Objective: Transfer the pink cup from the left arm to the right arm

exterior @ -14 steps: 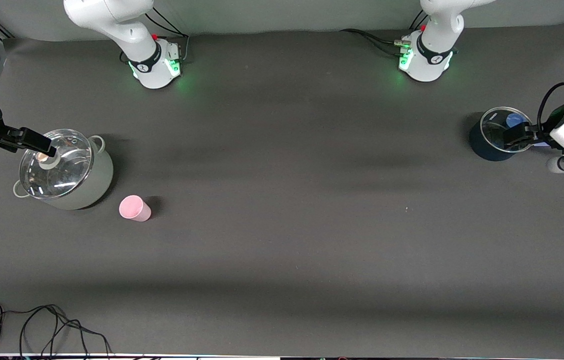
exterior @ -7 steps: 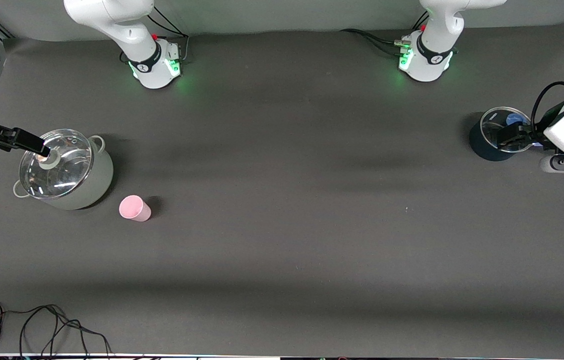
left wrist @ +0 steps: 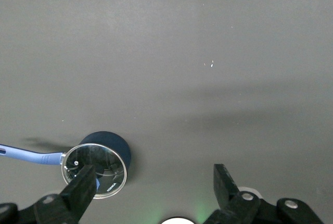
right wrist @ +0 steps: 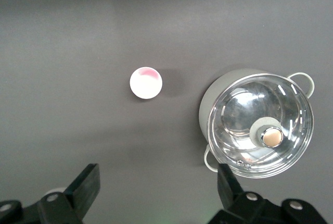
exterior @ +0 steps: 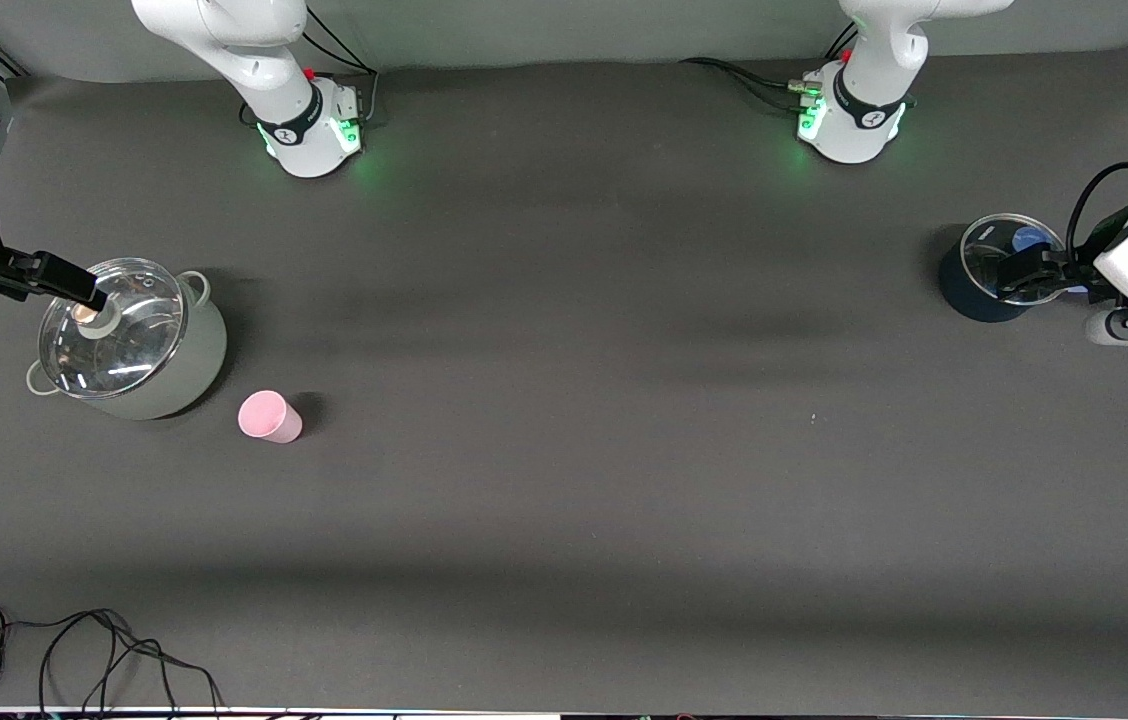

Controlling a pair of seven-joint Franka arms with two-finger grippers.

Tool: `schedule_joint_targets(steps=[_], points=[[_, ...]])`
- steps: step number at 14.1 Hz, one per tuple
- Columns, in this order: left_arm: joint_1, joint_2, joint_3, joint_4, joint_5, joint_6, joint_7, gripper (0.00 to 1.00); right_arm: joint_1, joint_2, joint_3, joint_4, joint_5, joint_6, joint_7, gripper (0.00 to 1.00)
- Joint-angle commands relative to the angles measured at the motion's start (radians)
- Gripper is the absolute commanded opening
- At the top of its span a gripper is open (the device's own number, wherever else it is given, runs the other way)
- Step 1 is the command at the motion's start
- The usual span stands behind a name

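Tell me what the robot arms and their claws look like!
Both arms are glossy white and rounded, with a black band round each base and green lights glowing there. Black cables plug in beside the bases. The right gripper and left gripper are black; up close, their black fingers have silver bolts.

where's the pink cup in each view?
Front view: pink cup stands on the table, beside the grey-green pot and nearer the camera than it, at the right arm's end.
Left wrist view: not in it.
Right wrist view: pink cup seen from above.
Shared landmark: the glass-lidded grey-green pot.
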Motion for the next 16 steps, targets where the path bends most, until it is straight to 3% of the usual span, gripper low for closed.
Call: schedule_joint_targets(steps=[1, 16], points=[[-0.014, -0.025, 0.016, -0.024, -0.008, 0.019, 0.017, 1.00, -0.018, -0.005, 0.014, 0.014, -0.006, -0.006, -0.013, 1.00], [0.011, 0.015, 0.016, 0.017, -0.047, 0.002, 0.020, 1.00, 0.024, -0.005, -0.003, 0.057, 0.038, 0.008, -0.002, 1.00]])
